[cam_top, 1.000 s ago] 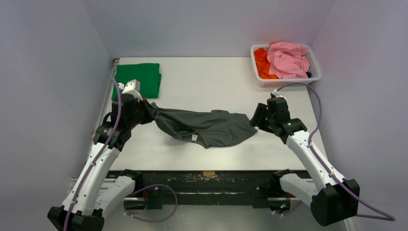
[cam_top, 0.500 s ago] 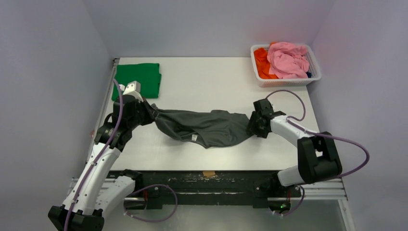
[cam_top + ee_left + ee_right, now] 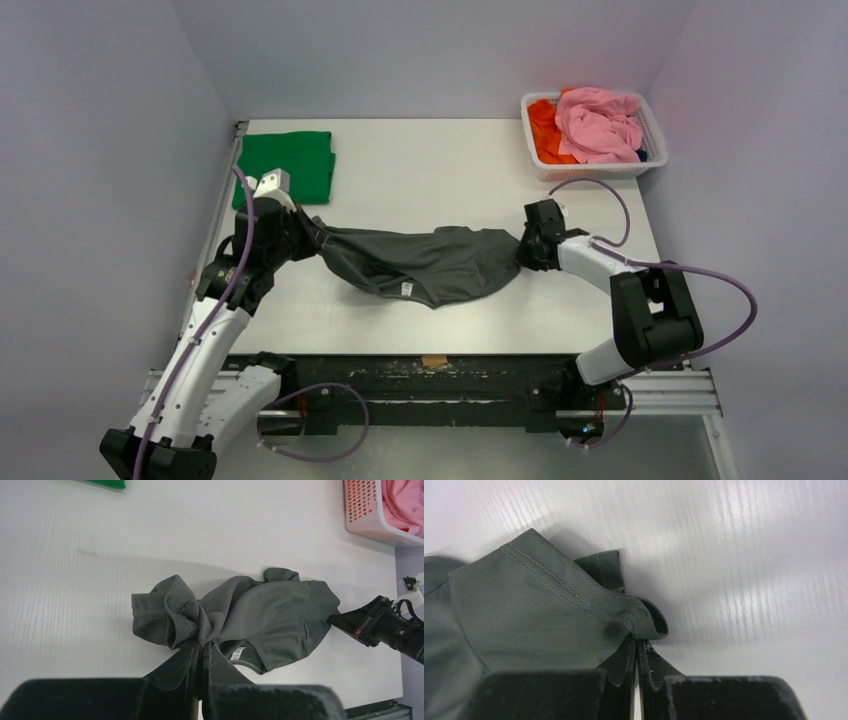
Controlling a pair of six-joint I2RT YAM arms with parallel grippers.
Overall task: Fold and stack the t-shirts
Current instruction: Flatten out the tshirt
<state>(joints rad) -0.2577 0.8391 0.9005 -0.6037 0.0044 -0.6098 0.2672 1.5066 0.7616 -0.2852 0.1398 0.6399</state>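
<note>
A dark charcoal-grey t-shirt [image 3: 425, 262] lies crumpled across the middle of the table, stretched between both arms. My left gripper [image 3: 312, 232] is shut on its bunched left end [image 3: 186, 621]. At the shirt's right end my right gripper [image 3: 522, 250] is shut on a hemmed edge [image 3: 644, 625], low against the tabletop. The shirt's white label [image 3: 237, 653] shows near its front edge. A bright green t-shirt [image 3: 288, 166] lies folded flat at the back left corner; only a sliver of it [image 3: 107, 483] shows in the left wrist view.
A white mesh basket [image 3: 640, 160] holding pink and orange cloth stands at the back right corner, also seen as the basket [image 3: 367, 515] in the left wrist view. The right arm's purple cable [image 3: 700, 280] loops over the table's right edge.
My right gripper moved in to the shirt's right end and closed on its edge; the right arm folded low onto the table. The left gripper kept its grip and place.
</note>
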